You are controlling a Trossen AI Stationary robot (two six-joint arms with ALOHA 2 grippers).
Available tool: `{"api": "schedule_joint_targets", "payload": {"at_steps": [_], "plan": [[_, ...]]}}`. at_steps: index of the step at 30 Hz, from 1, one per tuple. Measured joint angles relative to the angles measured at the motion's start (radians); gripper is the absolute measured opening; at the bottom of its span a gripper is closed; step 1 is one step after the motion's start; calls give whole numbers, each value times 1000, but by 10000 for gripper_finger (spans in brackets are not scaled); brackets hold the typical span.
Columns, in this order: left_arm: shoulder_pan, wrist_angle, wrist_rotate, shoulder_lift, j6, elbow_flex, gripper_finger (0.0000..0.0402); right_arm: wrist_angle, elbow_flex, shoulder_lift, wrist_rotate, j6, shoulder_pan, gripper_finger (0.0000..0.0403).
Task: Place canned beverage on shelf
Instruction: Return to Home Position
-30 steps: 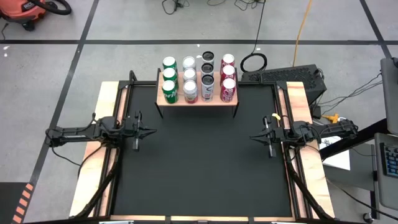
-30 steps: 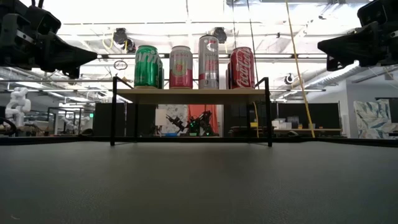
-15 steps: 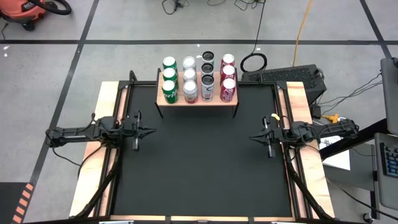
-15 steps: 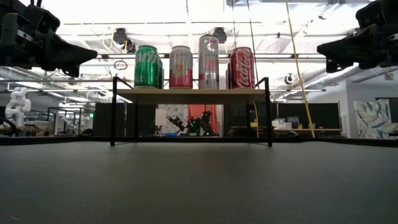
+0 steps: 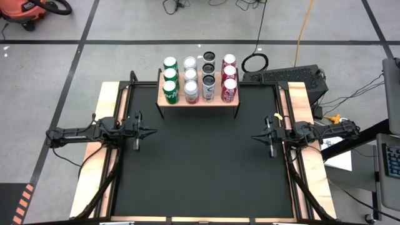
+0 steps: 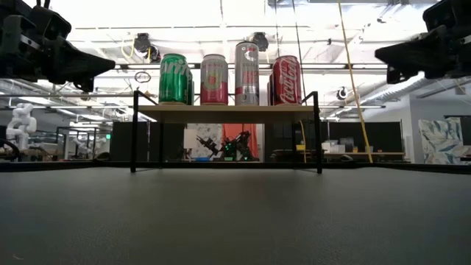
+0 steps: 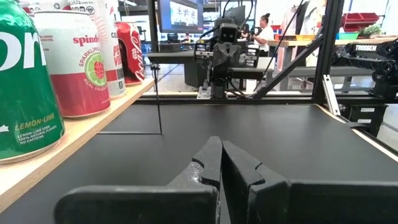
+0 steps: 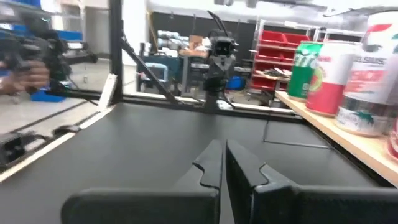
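High view gives you the black table [image 5: 200, 175] first, with wood rails down both sides. Your left arm reaches in from the left rail and your right arm from the right rail, both pointing inward across the table toward each other. The left gripper [image 5: 154, 132] hangs above the table's left part, well apart from the shelf. The left wrist view shows you its two fingers [image 7: 208, 158] pressed together to a narrow point with nothing between them. The right gripper [image 5: 252, 138] mirrors it above the right part, and the right wrist view shows its fingers [image 8: 210, 163] likewise closed up tight and empty. The shelf [image 5: 180, 104] stands at the table's far edge, roughly centred between the arms, with its light wood top on thin black legs. Twelve cans stand upright on it in four rows of three running front to back. From left to right you have the green cans [image 5: 170, 77], the white cans [image 5: 190, 77], the tall cans [image 5: 208, 69] with dark tops, and the red cans [image 5: 229, 77]. Low view shows you the front can of each row side by side on the plank, close together, the tall one rising above its neighbours and both grippers up near the height of the can tops.
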State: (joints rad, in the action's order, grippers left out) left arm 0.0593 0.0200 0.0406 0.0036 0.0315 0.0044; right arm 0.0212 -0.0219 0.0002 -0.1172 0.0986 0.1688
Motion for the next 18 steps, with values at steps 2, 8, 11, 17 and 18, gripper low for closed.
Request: {"api": "schedule_joint_targets", "payload": {"at_steps": [2, 8, 11, 17, 18], "plan": [[0, 0, 0, 0, 0, 0, 11, -7, 0, 1, 54, 8, 0, 0], [0, 0, 0, 1, 1, 0, 11, -10, 0, 1, 70, 23, 0, 0], [0, 0, -1, 1, 4, 0, 11, -10, 2, 1, 68, 37, 0, 0], [0, 0, -3, 1, 4, 0, 11, 4, 7, 2, 41, 56, -20, 0], [0, 0, -4, 1, 3, 0, 11, 4, 7, 2, 40, 56, -27, 0]]}}
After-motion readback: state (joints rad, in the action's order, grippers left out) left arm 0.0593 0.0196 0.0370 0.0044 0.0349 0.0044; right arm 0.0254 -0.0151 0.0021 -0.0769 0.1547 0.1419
